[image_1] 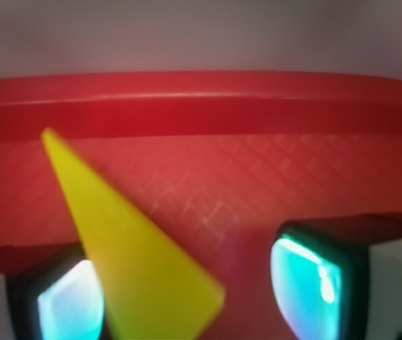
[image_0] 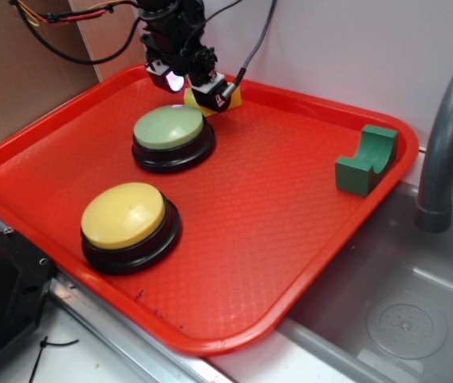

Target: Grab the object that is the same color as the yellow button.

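The object, a small yellow wedge (image_0: 234, 97), lies on the red tray (image_0: 290, 239) near its far rim, mostly hidden behind my gripper (image_0: 188, 88) in the exterior view. In the wrist view the wedge (image_1: 130, 241) stands between my two lit fingers, close against the left pad (image_1: 70, 304), with a bare gap of tray before the right pad (image_1: 303, 283). My gripper (image_1: 187, 294) is open around it, low over the tray. The yellow button (image_0: 123, 214), a large dome on a black base, sits at the tray's front left.
A pale green domed button (image_0: 169, 128) sits just in front of my gripper. A dark green notched block (image_0: 366, 159) stands at the tray's right edge. A sink basin (image_0: 402, 319) and grey faucet (image_0: 450, 144) lie to the right. The tray's far rim (image_1: 201, 99) is close ahead.
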Tool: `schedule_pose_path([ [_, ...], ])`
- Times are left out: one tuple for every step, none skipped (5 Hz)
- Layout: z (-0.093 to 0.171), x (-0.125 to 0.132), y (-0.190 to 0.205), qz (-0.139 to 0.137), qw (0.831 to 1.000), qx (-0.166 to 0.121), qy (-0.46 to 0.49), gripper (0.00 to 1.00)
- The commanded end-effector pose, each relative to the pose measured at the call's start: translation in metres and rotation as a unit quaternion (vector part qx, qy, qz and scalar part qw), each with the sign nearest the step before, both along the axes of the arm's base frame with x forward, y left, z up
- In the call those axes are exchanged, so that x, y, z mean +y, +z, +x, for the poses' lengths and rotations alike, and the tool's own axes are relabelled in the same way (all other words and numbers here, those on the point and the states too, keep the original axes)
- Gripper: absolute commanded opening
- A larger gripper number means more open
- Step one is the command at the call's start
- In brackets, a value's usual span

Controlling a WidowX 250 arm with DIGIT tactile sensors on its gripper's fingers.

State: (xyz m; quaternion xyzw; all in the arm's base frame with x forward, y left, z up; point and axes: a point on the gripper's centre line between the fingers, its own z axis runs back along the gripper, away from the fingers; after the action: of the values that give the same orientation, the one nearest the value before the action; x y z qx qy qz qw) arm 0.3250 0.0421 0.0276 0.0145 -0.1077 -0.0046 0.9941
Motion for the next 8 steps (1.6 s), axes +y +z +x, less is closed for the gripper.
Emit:
schedule_pose_path([
  [0.012, -0.004, 0.005, 0.001, 1.0, -0.023, -0.02, 0.0],
  [0.01, -0.005, 0.006, -0.004, 1.0, -0.018, -0.014, 0.0],
  [0.007, -0.005, 0.013, 0.001, 1.0, 0.012, -0.011, 0.0],
  [0.001, -0.021, 0.048, 0.02, 0.999, 0.038, 0.021, 0.0],
  [-0.017, -0.045, 0.083, 0.018, 0.998, 0.05, 0.045, 0.0],
  [-0.041, -0.077, 0.127, -0.029, 0.998, 0.053, 0.026, 0.0],
  [-0.064, -0.109, 0.151, -0.052, 0.997, 0.054, 0.027, 0.0],
  [-0.089, -0.121, 0.16, -0.06, 0.997, 0.05, 0.02, 0.0],
])
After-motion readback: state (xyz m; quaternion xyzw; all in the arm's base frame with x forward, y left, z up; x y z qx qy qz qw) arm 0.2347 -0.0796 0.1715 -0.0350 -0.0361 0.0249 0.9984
